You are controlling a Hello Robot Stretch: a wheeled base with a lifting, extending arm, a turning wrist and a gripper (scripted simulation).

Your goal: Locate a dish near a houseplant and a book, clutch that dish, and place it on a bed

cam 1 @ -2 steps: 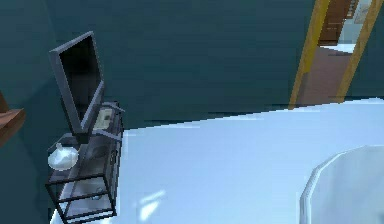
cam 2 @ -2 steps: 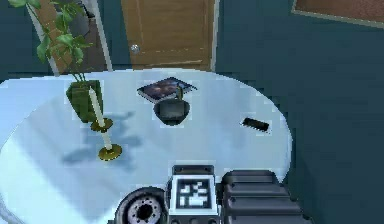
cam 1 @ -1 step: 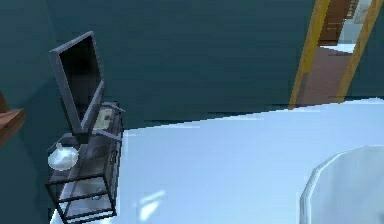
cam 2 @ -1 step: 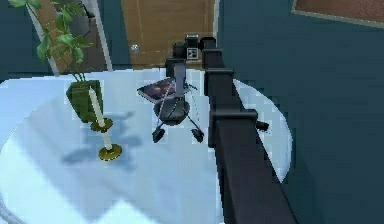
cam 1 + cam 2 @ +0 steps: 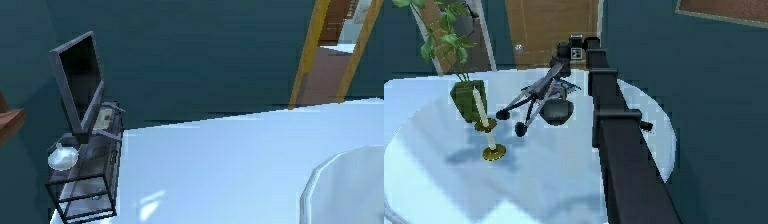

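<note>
Unclear whether the black gripper (image 5: 511, 121) holds the dark round dish (image 5: 560, 110); swinging toward the white table's (image 5: 424, 155) left edge could topple the white candle (image 5: 480, 108).

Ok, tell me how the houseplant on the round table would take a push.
The houseplant probably tips easily: its long leafy stems rise high above a small pot. The stems likely bend rather than resist. A candle stands right beside the pot, so a shove there could well knock it over.
</note>
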